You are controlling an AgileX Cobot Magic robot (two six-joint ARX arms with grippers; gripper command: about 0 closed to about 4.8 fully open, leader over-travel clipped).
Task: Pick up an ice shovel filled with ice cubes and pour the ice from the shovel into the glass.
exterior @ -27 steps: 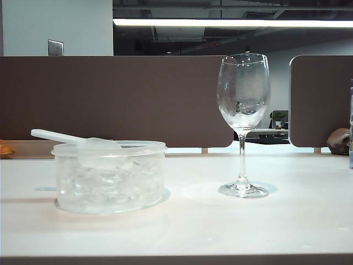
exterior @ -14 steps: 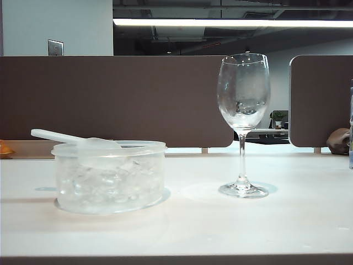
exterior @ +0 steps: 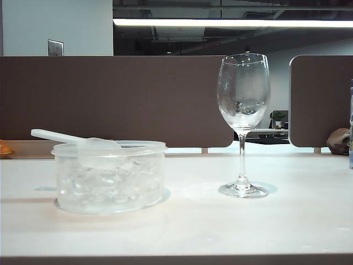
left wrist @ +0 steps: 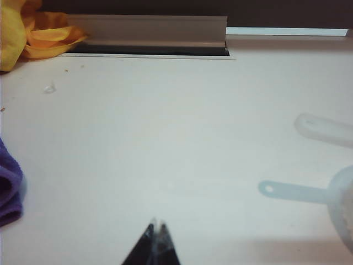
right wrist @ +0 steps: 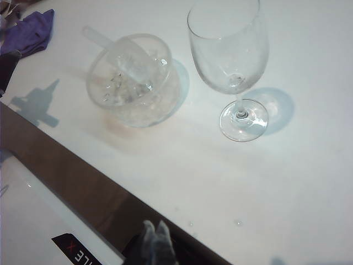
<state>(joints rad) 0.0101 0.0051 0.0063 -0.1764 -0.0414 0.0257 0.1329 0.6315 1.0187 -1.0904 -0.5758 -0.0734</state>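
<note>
Ice shovel [exterior: 83, 142] rests across tub [exterior: 110, 182] of ice cubes [exterior: 105, 185], left on surface [exterior: 193, 226], handle free to grasp | glass [exterior: 243, 124] upright, right | left pincer [left wrist: 156, 226] closed, empty, far left | right pincer [right wrist: 156, 229] closed, empty, near edge.

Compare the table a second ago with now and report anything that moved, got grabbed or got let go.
Nothing visibly changed. The ice shovel lies across the tub of ice cubes as before, the glass stands beside it, and no arm enters the exterior view. The left gripper and right gripper stay shut, holding nothing.
</note>
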